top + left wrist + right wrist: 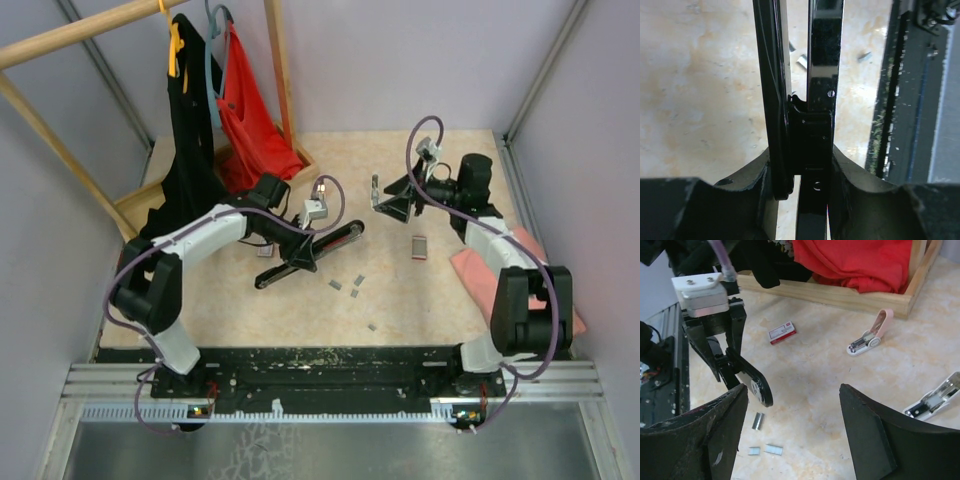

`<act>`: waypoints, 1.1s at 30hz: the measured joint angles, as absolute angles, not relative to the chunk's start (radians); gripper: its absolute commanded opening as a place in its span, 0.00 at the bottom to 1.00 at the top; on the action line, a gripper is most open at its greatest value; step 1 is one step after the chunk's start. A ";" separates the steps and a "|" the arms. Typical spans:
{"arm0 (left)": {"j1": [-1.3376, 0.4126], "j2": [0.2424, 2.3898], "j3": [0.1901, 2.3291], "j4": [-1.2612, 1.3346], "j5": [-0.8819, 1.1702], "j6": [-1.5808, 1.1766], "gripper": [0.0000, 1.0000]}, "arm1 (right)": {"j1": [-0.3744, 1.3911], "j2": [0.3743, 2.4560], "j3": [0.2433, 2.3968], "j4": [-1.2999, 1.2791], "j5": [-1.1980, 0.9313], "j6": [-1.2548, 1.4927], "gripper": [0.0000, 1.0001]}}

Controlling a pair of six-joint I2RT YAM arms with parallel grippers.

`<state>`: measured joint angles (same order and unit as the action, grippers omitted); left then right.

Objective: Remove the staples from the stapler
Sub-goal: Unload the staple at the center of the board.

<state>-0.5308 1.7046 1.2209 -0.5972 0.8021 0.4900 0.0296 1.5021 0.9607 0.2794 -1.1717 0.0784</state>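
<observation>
The left tool (802,175) is clamped on the slim black stapler (824,60). Its fingers (855,190) press either side near the hinged end. From the wrist view, the two long narrow arms run away from the tool side by side with a thin gap between them.

From overhead, the stapler sits on a slant left of mid-desk, one end toward the near edge and the other toward the right arm. Cannot tell if it touches the surface.

Short silvery-grey staple strips (335,287) lie loose on the beige mottled desk (430,300), just on the near side of the stapler. One more lies closer to the near edge.

The right tool (383,197) has its jaws wide apart with nothing between them. It is well apart from the stapler and faces it.

Further out:
- A small red-and-white rectangular box (782,332) lies beyond the left tool.
- A pink-and-white clip-like piece (870,340) is on the desk.
- A silvery clip-like piece (935,400) is beside the right tool.
- A red cloth (250,120) and a black garment (190,110) hang on a wooden rack (70,35) at far left.
- A pink cloth (475,268) lies by the right arm.
</observation>
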 measured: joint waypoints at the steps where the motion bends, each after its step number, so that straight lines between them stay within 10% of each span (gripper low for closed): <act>1: -0.530 1.714 1.230 -0.613 0.823 0.491 0.00 | 0.030 1.485 0.953 0.275 -1.176 0.053 0.74; 22: -0.492 1.878 1.357 -0.854 1.097 0.558 0.00 | 0.360 1.245 0.901 -0.353 -1.021 -1.089 0.82; 33: -0.492 1.902 1.364 -0.890 1.127 0.578 0.00 | 0.612 1.252 0.933 -0.455 -0.742 -1.264 0.83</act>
